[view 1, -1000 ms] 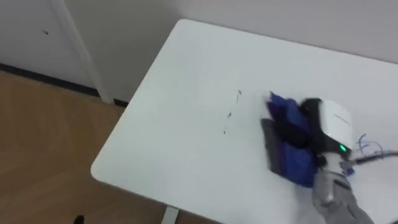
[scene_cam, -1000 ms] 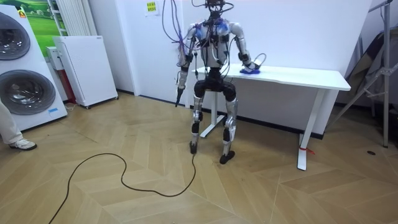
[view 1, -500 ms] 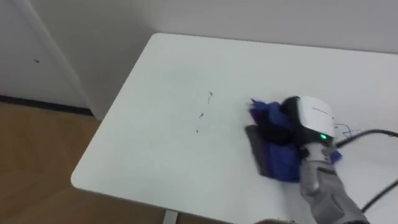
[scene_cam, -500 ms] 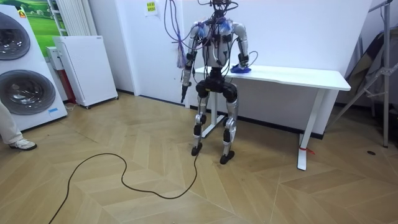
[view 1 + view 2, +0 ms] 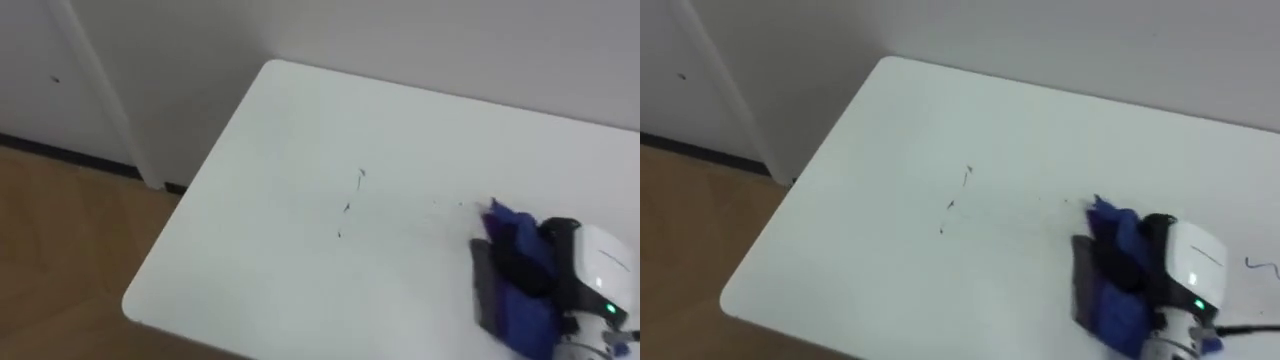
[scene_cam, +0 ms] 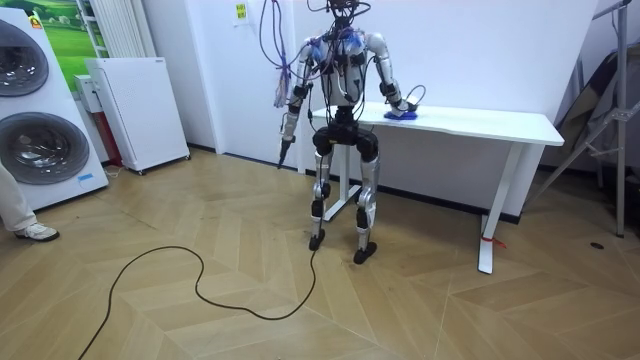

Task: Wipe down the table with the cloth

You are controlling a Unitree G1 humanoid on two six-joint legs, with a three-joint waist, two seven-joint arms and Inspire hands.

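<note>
A blue cloth (image 5: pixel 1112 290) lies on the white table (image 5: pixel 900 130), right of its middle, near the front edge. My right hand (image 5: pixel 1185 265) rests flat on top of it, its dark fingers (image 5: pixel 520 268) laid over the cloth and pointing left. A few small dark marks (image 5: pixel 350 205) dot the tabletop to the left of the cloth, apart from it. In the room view I stand at the table's left end (image 6: pixel 480 122), with my right hand on the cloth (image 6: pixel 400 115). My left hand (image 6: pixel 285 150) hangs beside my hip.
The table's left corner and front edge (image 5: pixel 150 300) drop to wooden floor, and a wall runs behind it. In the room view a white cabinet (image 6: pixel 135 110) and a washing machine (image 6: pixel 35 110) stand at the left, and a person's leg (image 6: pixel 15 210) shows at the edge.
My right hand has slid the cloth to the right, farther from the dark marks. The eye view has shifted slightly. My left arm has swung a little outward.
</note>
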